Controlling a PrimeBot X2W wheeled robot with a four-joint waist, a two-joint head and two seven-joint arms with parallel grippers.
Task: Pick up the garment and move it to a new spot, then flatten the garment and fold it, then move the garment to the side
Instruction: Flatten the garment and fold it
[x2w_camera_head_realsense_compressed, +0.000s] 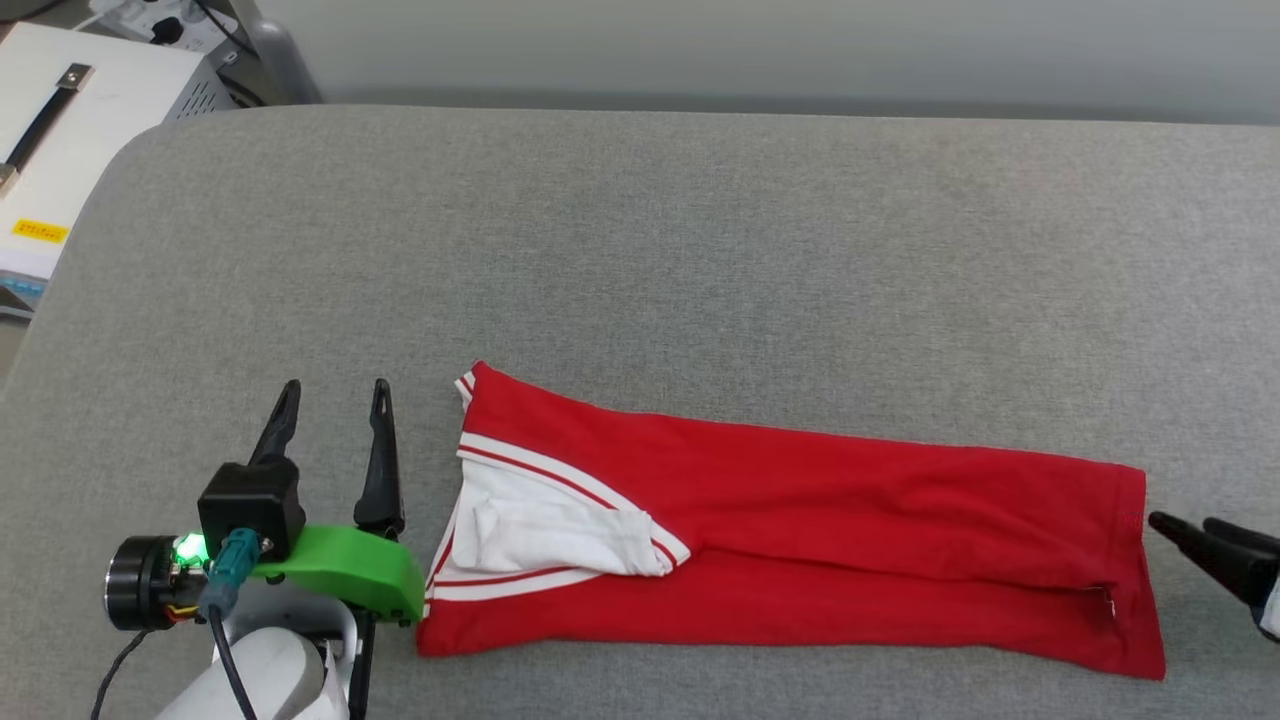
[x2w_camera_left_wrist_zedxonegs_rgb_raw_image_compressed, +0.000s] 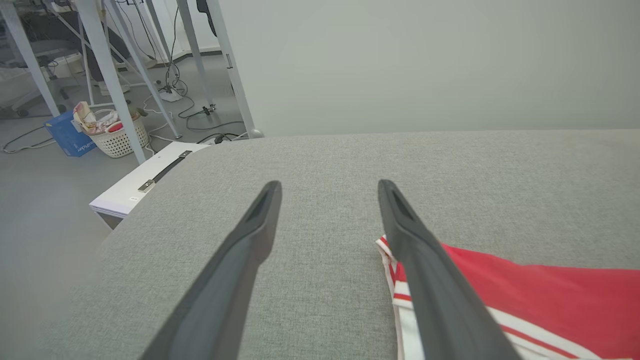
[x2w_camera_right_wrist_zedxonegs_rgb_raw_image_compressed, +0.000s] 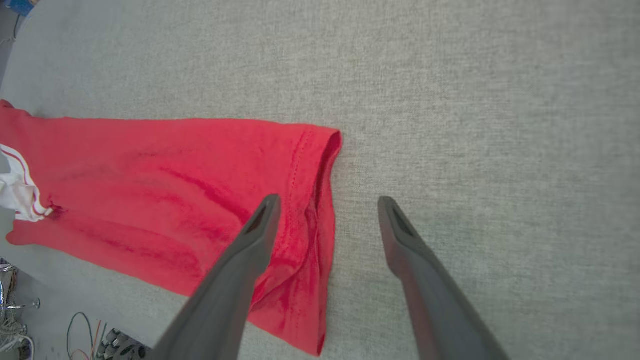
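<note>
Head view: garment (x2w_camera_head_realsense_compressed: 800, 520) folded into a long strip on the grey table (x2w_camera_head_realsense_compressed: 640, 250), long axis left–right. Left gripper (x2w_camera_head_realsense_compressed: 335, 390) is just beside the sleeve end, right gripper (x2w_camera_head_realsense_compressed: 1185, 523) just off the hem.
Left wrist view: fingers wide apart, empty.
Right wrist view: same – the hem lies to that view's left.

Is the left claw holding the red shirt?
No, the left gripper is open and sits beside the shirt, apart from it.
</note>
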